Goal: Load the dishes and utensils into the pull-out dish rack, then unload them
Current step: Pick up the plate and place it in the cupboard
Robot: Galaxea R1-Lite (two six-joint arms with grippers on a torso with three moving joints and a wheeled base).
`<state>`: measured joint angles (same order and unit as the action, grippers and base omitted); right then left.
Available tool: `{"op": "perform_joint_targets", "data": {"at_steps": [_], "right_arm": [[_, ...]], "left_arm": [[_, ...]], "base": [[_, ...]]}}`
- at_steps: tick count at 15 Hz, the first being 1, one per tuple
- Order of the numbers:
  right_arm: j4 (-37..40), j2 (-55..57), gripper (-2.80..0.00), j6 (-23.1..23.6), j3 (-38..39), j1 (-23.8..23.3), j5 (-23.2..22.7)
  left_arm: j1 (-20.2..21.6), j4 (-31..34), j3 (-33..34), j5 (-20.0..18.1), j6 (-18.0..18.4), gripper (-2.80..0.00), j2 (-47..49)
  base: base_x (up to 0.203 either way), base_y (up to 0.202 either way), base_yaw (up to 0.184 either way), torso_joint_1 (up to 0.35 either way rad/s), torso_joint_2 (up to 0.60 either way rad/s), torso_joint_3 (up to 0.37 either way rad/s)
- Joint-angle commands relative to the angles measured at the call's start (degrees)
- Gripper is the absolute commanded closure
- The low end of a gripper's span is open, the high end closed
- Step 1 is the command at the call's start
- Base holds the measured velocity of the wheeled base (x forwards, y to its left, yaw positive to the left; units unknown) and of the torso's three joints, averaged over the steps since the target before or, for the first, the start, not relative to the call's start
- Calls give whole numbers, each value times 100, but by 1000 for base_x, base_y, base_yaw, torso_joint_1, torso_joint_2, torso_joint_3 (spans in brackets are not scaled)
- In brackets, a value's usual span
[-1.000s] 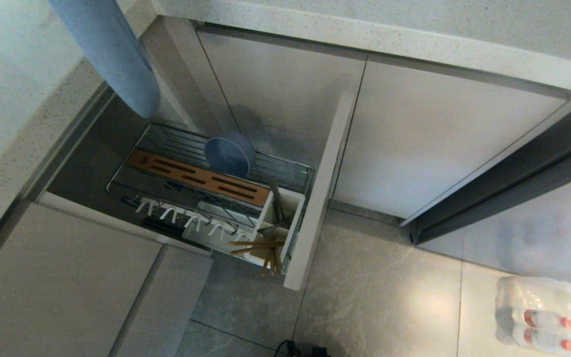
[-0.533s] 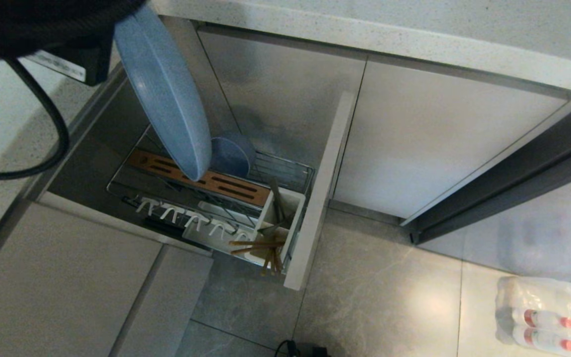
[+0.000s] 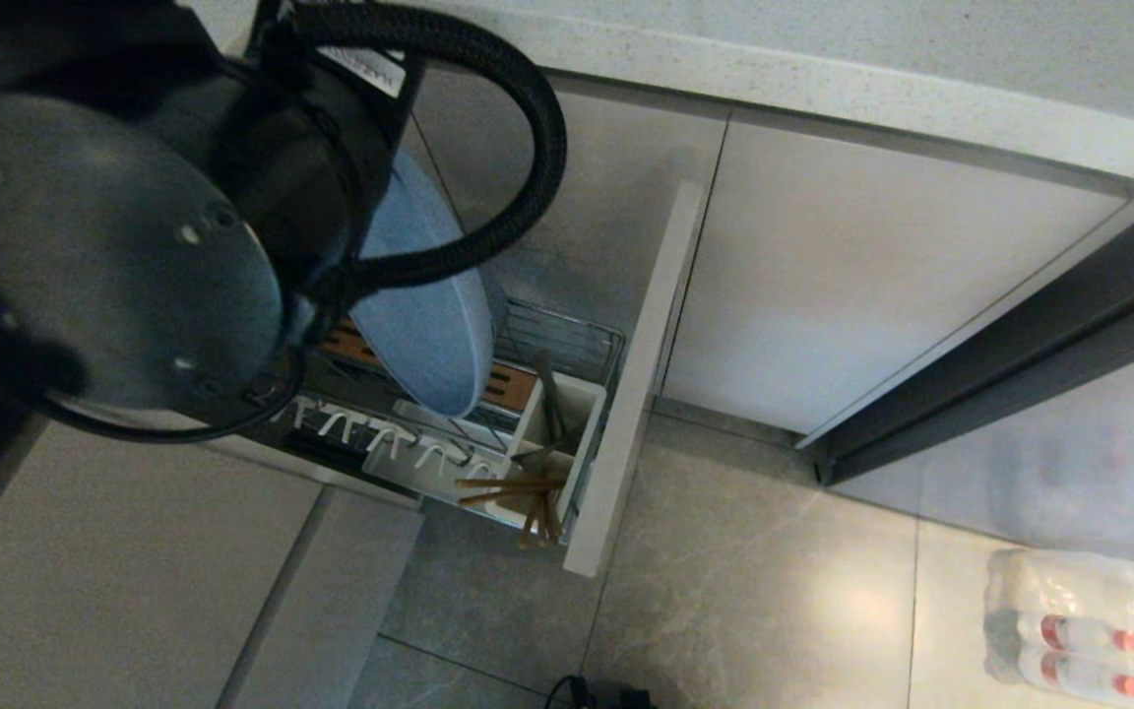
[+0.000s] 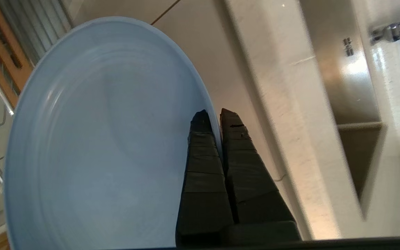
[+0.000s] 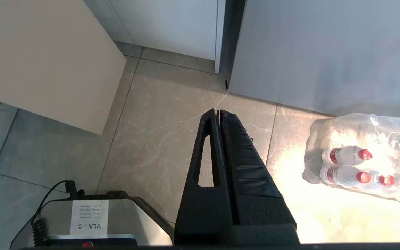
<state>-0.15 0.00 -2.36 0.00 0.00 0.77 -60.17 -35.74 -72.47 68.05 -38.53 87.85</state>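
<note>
Left gripper [image 4: 211, 116] is pinched tight on the rim of the light-blue plate [image 3: 424, 315], one finger on the inner face and one behind, and carries it edge-down over the left half of the pull-out dish rack [image 3: 567, 340]. In the head view the plate hangs tilted above the brown wooden strip [image 3: 508, 382], hiding whatever stands behind it, and its lower edge is near the white plate prongs [image 3: 380, 438] along the rack's front edge.

Judging by its look, the plate is stiff, smooth and breakable; a rim pinch gives little hold against swinging, so a slow descent between two prongs seems wise.

Further right, the chopsticks [image 3: 513, 487] lie across the white utensil caddy [image 3: 582, 404] at the rack's right end, against the beige front panel [image 3: 641, 374].

Right gripper [image 5: 218, 113] hangs closed and empty over the floor, near a pack of bottles [image 5: 363, 159].
</note>
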Motion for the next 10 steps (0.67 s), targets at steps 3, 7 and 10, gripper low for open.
{"op": "perform_joint_targets", "data": {"at_steps": [3, 7, 10], "right_arm": [[-3, 9, 0, -2, 0, 0, 2], [-3, 9, 0, -2, 0, 0, 2], [-3, 9, 0, -2, 0, 0, 2]], "left_arm": [[140, -711, 648, 151, 65, 0, 110], [634, -1164, 1021, 156, 83, 0, 143], [957, -1461, 1308, 142, 78, 0, 141]], "base": [[0, 0, 0, 0, 0, 0], [0, 0, 0, 0, 0, 0], [0, 0, 0, 0, 0, 0]]}}
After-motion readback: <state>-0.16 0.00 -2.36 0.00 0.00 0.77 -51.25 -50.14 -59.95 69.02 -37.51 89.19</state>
